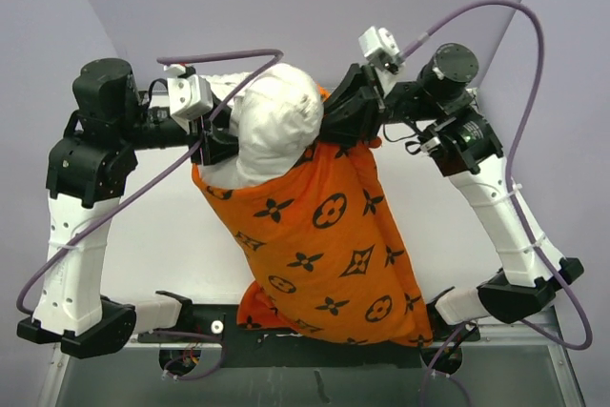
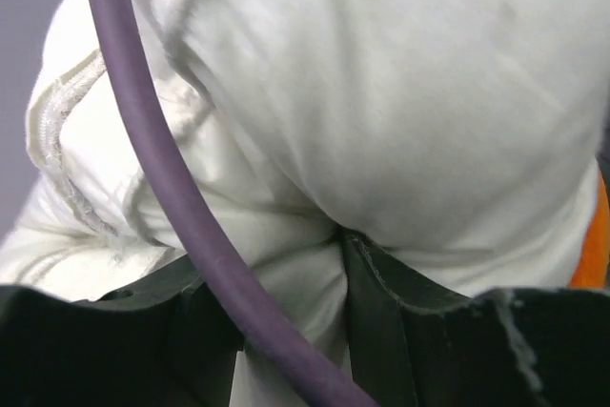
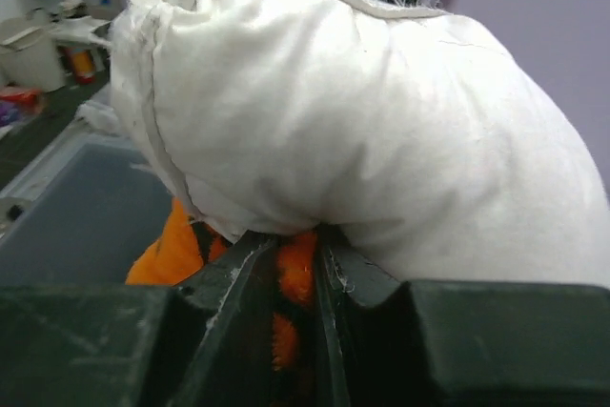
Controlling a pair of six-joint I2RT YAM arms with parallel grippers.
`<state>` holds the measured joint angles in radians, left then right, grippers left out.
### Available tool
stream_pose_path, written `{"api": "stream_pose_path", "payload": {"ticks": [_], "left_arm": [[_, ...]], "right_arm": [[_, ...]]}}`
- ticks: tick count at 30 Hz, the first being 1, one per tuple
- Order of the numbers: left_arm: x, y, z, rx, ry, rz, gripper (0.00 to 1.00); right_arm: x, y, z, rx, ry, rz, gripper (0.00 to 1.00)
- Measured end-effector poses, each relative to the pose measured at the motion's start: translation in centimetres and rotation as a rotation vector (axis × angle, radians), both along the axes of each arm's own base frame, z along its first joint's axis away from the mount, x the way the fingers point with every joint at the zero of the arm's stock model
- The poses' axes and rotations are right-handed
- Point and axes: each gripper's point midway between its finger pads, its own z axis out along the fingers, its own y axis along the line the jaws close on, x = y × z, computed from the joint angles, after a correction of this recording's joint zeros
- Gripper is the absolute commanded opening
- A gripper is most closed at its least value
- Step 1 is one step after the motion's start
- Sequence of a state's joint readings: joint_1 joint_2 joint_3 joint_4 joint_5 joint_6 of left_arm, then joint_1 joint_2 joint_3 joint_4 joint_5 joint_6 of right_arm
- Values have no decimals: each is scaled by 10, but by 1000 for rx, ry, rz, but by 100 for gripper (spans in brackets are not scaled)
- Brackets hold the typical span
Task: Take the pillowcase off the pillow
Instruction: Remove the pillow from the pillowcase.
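The orange pillowcase (image 1: 334,245) with black motifs covers most of the pillow and hangs toward the near edge. The white pillow (image 1: 276,121) bulges out of its far open end. My left gripper (image 1: 217,145) is at the pillow's left side, shut on a fold of white pillow fabric (image 2: 305,302). My right gripper (image 1: 345,131) is at the case's right rim, shut on the orange plush edge (image 3: 295,278), with the pillow (image 3: 381,131) pressed against its fingers (image 3: 357,278).
A purple cable (image 2: 181,197) (image 1: 219,56) crosses in front of the left wrist camera and loops over the left arm. Another purple cable (image 1: 534,73) arcs round the right arm. The black base rail (image 1: 219,326) runs along the near edge.
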<state>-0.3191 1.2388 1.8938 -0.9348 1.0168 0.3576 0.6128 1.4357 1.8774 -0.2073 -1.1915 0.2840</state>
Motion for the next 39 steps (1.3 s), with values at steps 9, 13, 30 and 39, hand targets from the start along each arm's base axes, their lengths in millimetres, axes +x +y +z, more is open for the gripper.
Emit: {"api": "stream_pose_path", "payload": {"ticks": [9,13,30,39], "left_arm": [[94,-22,60,-30,-273,100,0],[137,-39,73,-37,-352,102,0],[83,-100,116,-146,-745,-107,0],[32,-63,61,-23,-403,-75,7]], "right_arm": [[141,-47,6,62,-73,-603,0],[217,-61,-4,59,-61,-794,0],[249,-86,-37,183,-104,-1017,0],[168,-123,-34,252,-177,-1033,0]]}}
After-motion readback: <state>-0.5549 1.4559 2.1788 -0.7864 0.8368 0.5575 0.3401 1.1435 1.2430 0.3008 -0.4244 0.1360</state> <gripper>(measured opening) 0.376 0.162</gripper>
